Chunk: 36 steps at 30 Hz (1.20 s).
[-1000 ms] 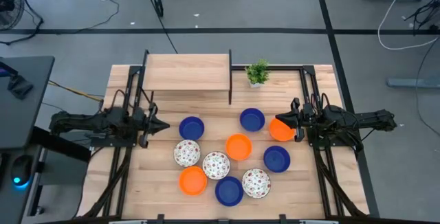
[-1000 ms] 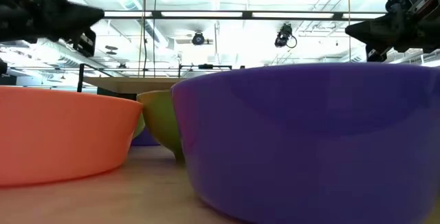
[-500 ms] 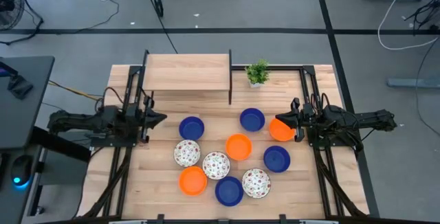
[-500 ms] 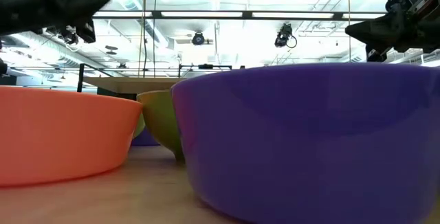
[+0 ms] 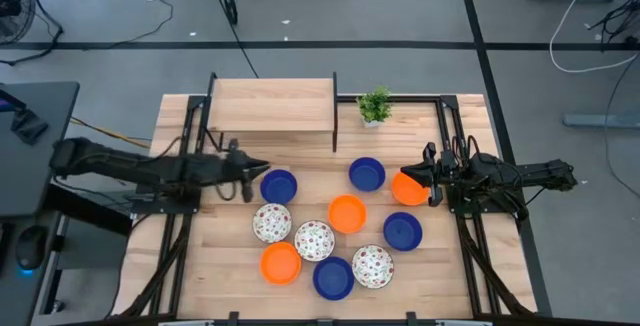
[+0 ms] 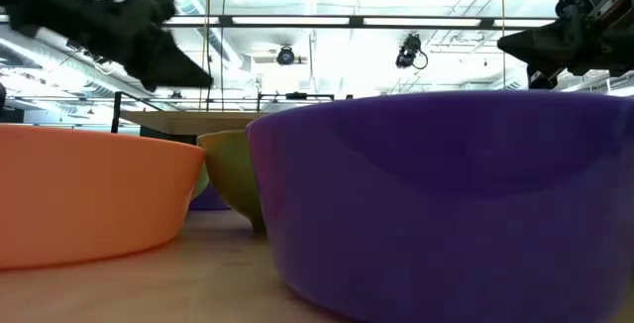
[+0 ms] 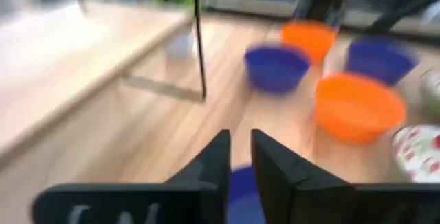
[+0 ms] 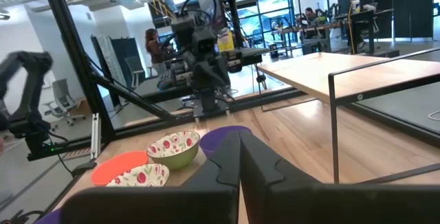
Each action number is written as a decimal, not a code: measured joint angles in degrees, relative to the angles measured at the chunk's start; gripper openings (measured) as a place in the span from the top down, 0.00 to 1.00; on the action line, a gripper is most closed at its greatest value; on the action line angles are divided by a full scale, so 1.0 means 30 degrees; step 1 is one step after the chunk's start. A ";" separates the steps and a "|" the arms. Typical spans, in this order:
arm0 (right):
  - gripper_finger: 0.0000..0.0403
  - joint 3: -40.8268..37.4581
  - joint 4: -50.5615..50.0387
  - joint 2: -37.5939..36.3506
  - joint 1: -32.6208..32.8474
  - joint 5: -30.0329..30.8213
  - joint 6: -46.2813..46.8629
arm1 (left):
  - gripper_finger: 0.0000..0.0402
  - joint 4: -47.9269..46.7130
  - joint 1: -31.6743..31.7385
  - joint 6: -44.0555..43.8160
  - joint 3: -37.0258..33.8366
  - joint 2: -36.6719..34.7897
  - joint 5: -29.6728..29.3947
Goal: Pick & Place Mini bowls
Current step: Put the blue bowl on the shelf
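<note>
1. Over the left half of the wooden table (image 5: 230,266), the left gripper (image 5: 256,170) hangs just beside a solid blue round mini bowl (image 5: 279,186), its fingers parted by a narrow gap in its wrist view.
2. At the right side, the right gripper (image 5: 426,176) waits with fingers pressed together, close against a solid orange round mini bowl (image 5: 406,188); whether they touch I cannot tell.
3. A clean pick likely needs the jaws wider, straddling the blue rim.
4. The floral white bowl (image 5: 271,223) sits near; the raised wooden shelf (image 5: 272,105) and its dark post (image 7: 199,42) crowd the far side.
5. Open boards lie toward the left edge.
</note>
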 joint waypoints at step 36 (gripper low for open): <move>0.99 0.0007 0.0000 0.0000 0.0000 0.0000 0.0005 | 0.66 -1.3340 -0.0372 -1.2481 1.3973 1.6720 0.4786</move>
